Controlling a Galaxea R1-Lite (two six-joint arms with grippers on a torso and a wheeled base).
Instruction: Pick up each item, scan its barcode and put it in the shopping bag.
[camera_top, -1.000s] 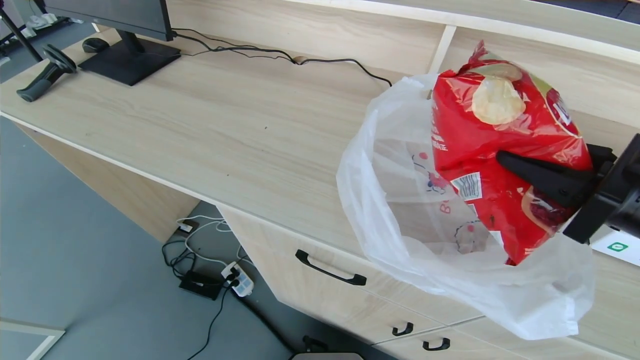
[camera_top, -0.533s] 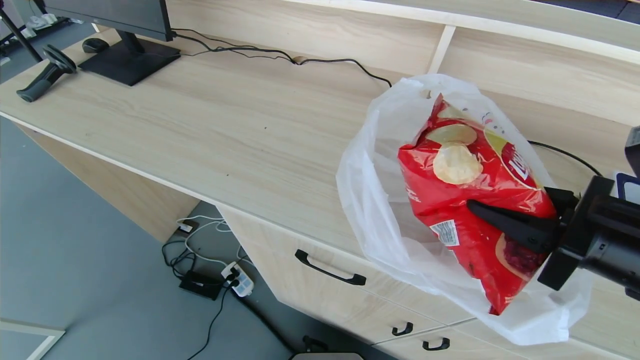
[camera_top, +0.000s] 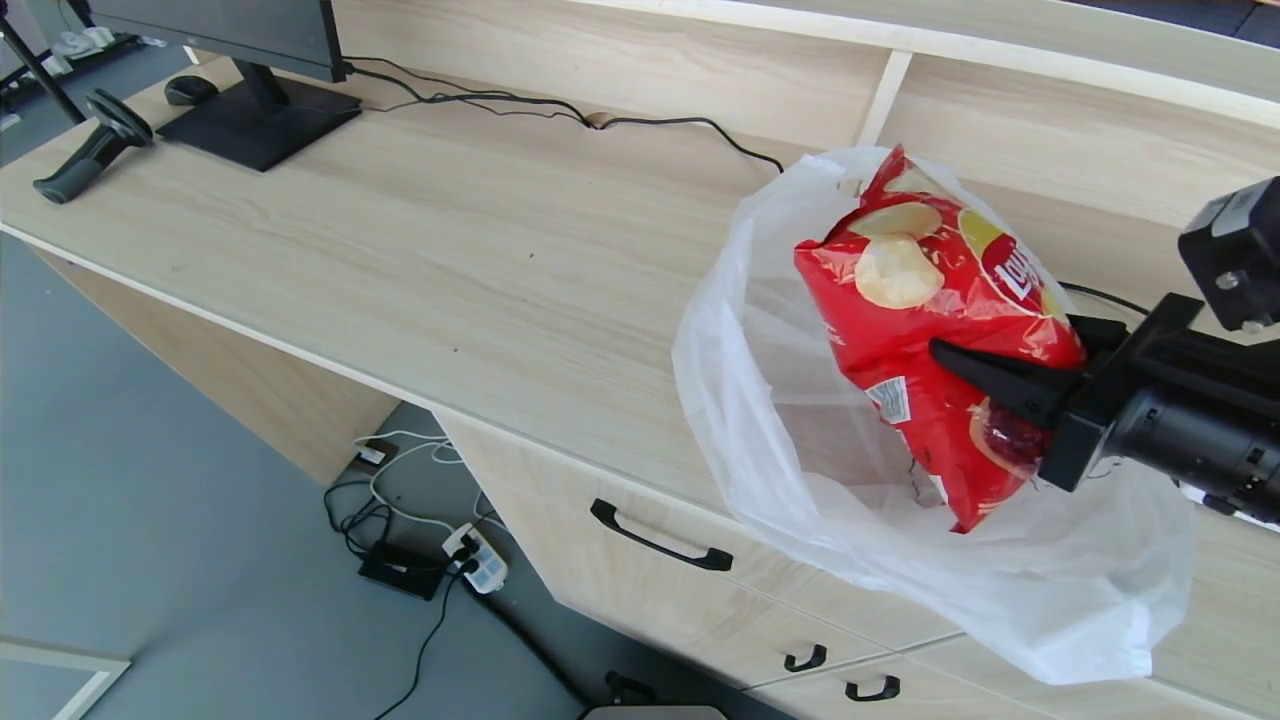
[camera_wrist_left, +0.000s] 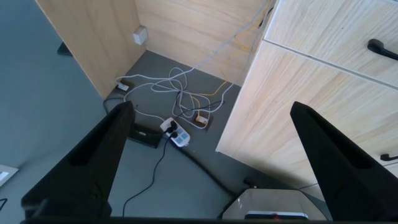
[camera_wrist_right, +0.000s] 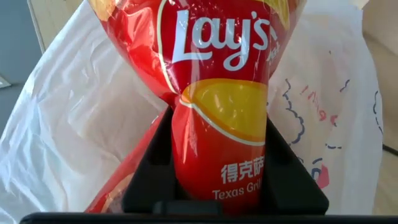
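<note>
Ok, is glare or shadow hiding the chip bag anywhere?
Head view: faint sheen on the chip bag, its barcode label unobscured, the shopping bag see-through. Right wrist view: soft highlights on the chip bag, right pincer dark against it.

The right gripper (camera_top: 960, 320) is built in matte black: long tapered jaws on a flat rectangular plate, backed by a cylindrical wrist (camera_top: 1190, 445) studded with small screws. The left gripper (camera_wrist_left: 211, 109) is formed of black wedge-shaped jaws.

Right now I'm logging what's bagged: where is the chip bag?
Head view, right side: the chip bag is clamped in the jaws of the right gripper, its lower end inside the open shopping bag on the counter.
</note>
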